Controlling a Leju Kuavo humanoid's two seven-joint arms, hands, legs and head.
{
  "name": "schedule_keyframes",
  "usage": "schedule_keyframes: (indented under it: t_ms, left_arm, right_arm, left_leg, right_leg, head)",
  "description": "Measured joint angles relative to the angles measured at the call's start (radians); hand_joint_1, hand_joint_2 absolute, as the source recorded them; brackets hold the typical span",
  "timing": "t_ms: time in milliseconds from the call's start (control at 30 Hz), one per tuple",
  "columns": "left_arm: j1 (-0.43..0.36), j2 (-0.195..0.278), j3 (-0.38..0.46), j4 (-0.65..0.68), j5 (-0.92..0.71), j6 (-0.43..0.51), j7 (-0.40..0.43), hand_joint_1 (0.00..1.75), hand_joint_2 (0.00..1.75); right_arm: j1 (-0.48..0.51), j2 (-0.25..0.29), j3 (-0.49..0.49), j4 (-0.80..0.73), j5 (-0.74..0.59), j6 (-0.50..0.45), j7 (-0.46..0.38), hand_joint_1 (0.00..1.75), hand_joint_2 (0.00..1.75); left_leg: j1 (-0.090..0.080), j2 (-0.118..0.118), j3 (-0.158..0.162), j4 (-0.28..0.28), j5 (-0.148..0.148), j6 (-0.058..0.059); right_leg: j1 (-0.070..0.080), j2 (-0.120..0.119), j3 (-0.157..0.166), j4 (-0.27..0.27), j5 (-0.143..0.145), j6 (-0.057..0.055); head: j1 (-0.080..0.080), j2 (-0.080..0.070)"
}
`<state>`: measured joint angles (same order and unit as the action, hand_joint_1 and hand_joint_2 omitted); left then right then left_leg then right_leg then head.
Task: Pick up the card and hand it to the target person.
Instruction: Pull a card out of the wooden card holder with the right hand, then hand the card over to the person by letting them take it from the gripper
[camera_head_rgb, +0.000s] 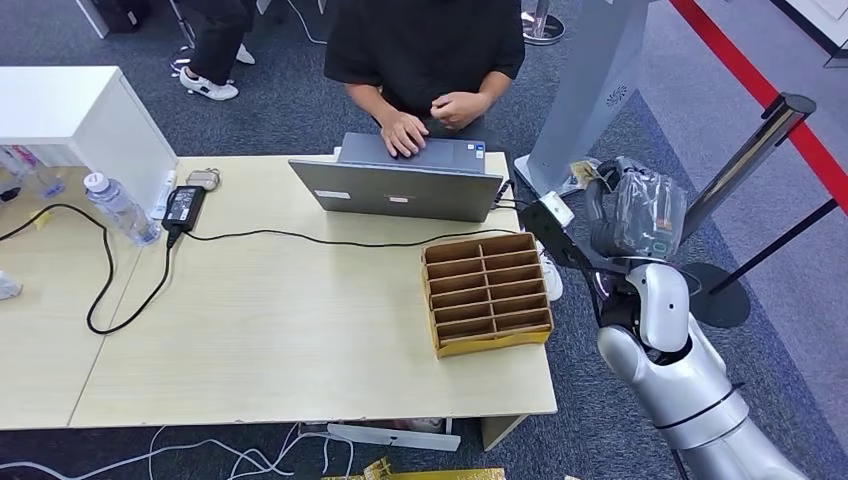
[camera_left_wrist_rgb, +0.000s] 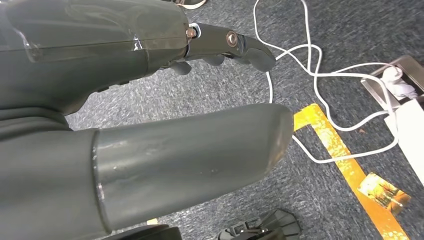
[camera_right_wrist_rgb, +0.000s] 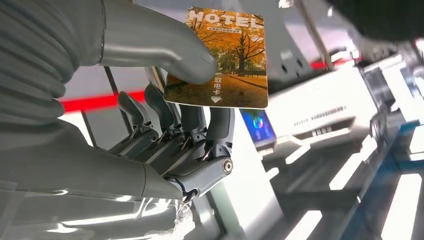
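- Your card (camera_right_wrist_rgb: 220, 57) is a hotel key card printed with an autumn scene of orange-leaved trees, the word "MOTEL" in pale capitals across one end and a few small characters with an arrow near the other.
- You see it pinched by the right hand (camera_right_wrist_rgb: 165, 115), thumb pressed on the printed face, fingers (camera_right_wrist_rgb: 220, 125) behind it.
- From the head view, the card (camera_head_rgb: 583, 172) shows as a small yellowish slip at the raised hand (camera_head_rgb: 640, 205), off the table's right side, near the person (camera_head_rgb: 425, 45) seated behind the laptop.
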<state>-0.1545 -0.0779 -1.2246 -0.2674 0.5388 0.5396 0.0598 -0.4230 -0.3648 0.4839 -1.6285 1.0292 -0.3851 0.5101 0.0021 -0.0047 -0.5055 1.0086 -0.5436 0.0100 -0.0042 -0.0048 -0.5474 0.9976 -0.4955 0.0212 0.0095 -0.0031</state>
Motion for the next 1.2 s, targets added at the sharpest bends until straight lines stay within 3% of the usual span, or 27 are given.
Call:
schedule_keyframes:
  t_ms: [367, 533, 833, 933, 1033, 1100, 1133, 1167, 1200]
  left_arm:
    - [-0.005, -0.003, -0.001, 0.0, -0.006, -0.006, 0.001, 0.0, 0.0]
    - [-0.006, -0.003, -0.001, 0.0, -0.007, -0.015, 0.001, 0.0, 0.0]
    - [-0.008, -0.003, -0.001, 0.0, -0.007, -0.015, 0.002, 0.0, 0.0]
    - [-0.008, -0.003, -0.001, 0.0, -0.008, -0.015, 0.003, 0.0, 0.0]
    - [-0.008, -0.002, -0.001, 0.0, -0.008, -0.015, 0.003, 0.0, 0.0]
    - [-0.008, -0.002, -0.001, 0.0, -0.008, -0.015, 0.003, 0.0, 0.0]
    - [-0.008, -0.002, -0.001, 0.0, -0.008, -0.015, 0.003, 0.0, 0.0]
    - [-0.008, -0.002, -0.001, 0.0, -0.008, -0.015, 0.003, 0.0, 0.0]
    - [-0.008, -0.002, -0.001, 0.0, -0.008, -0.015, 0.003, 0.0, 0.0]
  right_arm:
    - [-0.008, 0.006, 0.038, 0.084, -0.101, -0.012, 0.003, 1.49, 1.75]
    - [-0.01, 0.007, 0.052, 0.113, -0.146, -0.032, 0.0, 1.59, 1.75]
    - [-0.016, 0.009, 0.075, 0.142, -0.161, -0.062, -0.007, 1.55, 1.75]
    - [-0.019, 0.009, 0.083, 0.148, -0.154, -0.062, -0.002, 1.46, 1.75]
    - [-0.021, 0.009, 0.089, 0.154, -0.15, -0.062, 0.001, 0.89, 1.75]
    - [-0.023, 0.009, 0.094, 0.159, -0.149, -0.061, 0.001, 1.0, 1.75]
    - [-0.024, 0.009, 0.097, 0.161, -0.149, -0.061, 0.001, 1.23, 1.75]
    - [-0.025, 0.009, 0.099, 0.162, -0.149, -0.061, 0.001, 1.25, 1.75]
    - [-0.026, 0.009, 0.101, 0.164, -0.148, -0.06, 0.001, 1.14, 1.75]
  left_leg:
    - [0.0, 0.0, 0.0, 0.0, 0.0, 0.0]
    - [0.0, 0.0, 0.0, 0.0, 0.0, 0.0]
    - [0.0, 0.0, 0.0, 0.0, 0.0, 0.0]
    - [0.0, 0.0, 0.0, 0.0, 0.0, 0.0]
    - [0.0, 0.0, 0.0, 0.0, 0.0, 0.0]
    - [0.0, 0.0, 0.0, 0.0, 0.0, 0.0]
    - [0.0, 0.0, 0.0, 0.0, 0.0, 0.0]
    - [0.0, 0.0, 0.0, 0.0, 0.0, 0.0]
    - [0.0, 0.0, 0.0, 0.0, 0.0, 0.0]
  right_leg:
    - [0.0, 0.0, 0.0, 0.0, 0.0, 0.0]
    - [0.0, 0.0, 0.0, 0.0, 0.0, 0.0]
    - [0.0, 0.0, 0.0, 0.0, 0.0, 0.0]
    - [0.0, 0.0, 0.0, 0.0, 0.0, 0.0]
    - [0.0, 0.0, 0.0, 0.0, 0.0, 0.0]
    - [0.0, 0.0, 0.0, 0.0, 0.0, 0.0]
    - [0.0, 0.0, 0.0, 0.0, 0.0, 0.0]
    - [0.0, 0.0, 0.0, 0.0, 0.0, 0.0]
    - [0.0, 0.0, 0.0, 0.0, 0.0, 0.0]
  head:
    - [0.0, 0.0]
    - [0.0, 0.0]
    - [0.0, 0.0]
    - [0.0, 0.0]
    - [0.0, 0.0]
    - [0.0, 0.0]
    - [0.0, 0.0]
    - [0.0, 0.0]
    - [0.0, 0.0]
